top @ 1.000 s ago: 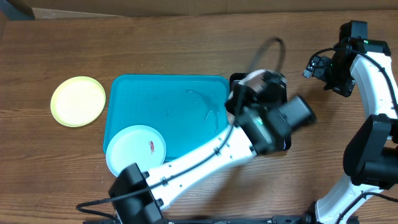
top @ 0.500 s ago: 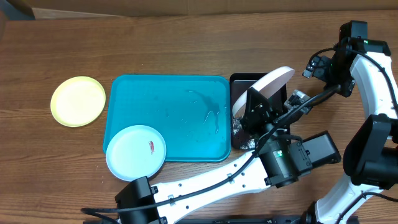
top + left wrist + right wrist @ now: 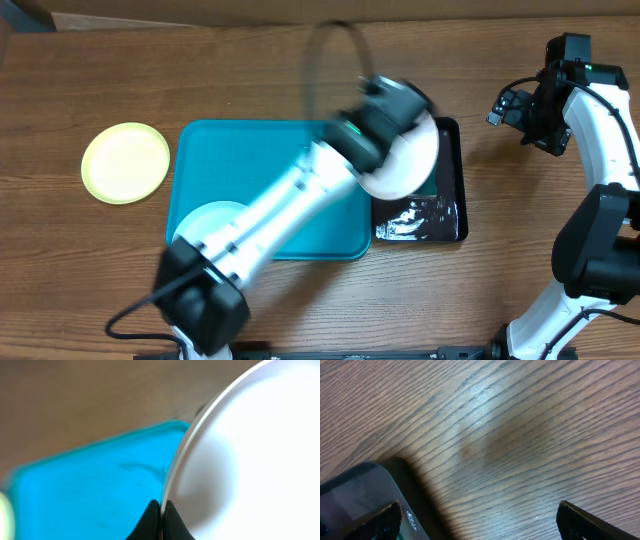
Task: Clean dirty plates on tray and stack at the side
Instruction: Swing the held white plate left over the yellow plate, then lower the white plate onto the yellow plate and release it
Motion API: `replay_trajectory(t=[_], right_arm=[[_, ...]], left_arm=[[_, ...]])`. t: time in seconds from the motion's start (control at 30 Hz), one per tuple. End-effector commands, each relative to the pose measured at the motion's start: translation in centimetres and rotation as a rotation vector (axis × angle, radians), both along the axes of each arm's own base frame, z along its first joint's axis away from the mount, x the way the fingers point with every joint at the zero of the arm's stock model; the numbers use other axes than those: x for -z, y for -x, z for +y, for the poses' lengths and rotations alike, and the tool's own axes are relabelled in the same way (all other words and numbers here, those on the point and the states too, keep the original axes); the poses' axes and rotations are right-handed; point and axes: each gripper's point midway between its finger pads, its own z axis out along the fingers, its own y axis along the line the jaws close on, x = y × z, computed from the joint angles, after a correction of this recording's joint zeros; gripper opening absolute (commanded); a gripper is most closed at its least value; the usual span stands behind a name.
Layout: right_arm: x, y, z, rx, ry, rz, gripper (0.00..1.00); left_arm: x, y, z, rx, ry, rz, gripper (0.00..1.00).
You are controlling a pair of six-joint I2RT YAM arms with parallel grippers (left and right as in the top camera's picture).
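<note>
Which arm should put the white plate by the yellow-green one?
The left arm. Its jaws pinch the rim of the white plate, and the lime plate lies out to the left. The right arm hangs far right, jaws open and empty.

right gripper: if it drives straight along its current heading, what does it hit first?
Likely the bare wooden table: the right gripper, jaws open, points at wood, with a corner of the black tray off to the side. Depth unclear.

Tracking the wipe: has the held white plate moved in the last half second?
Yes. The white plate shifted left over the black tray, toward the turquoise tray.
</note>
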Motion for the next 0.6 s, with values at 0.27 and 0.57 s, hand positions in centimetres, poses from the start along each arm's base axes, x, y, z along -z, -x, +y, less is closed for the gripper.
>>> replay_trajectory(t=[0.27, 0.57], right_arm=[[-0.9, -0.3, -0.1, 0.005, 0.0, -0.03, 1.0], [-0.9, -0.3, -0.1, 0.005, 0.0, -0.03, 1.0]], left_arm=[[-1.1, -4.3, 17.4, -0.368, 0.728, 0.341, 0.04], [3.0, 0.9, 38.7, -0.946, 0.631, 0.307, 0.04]])
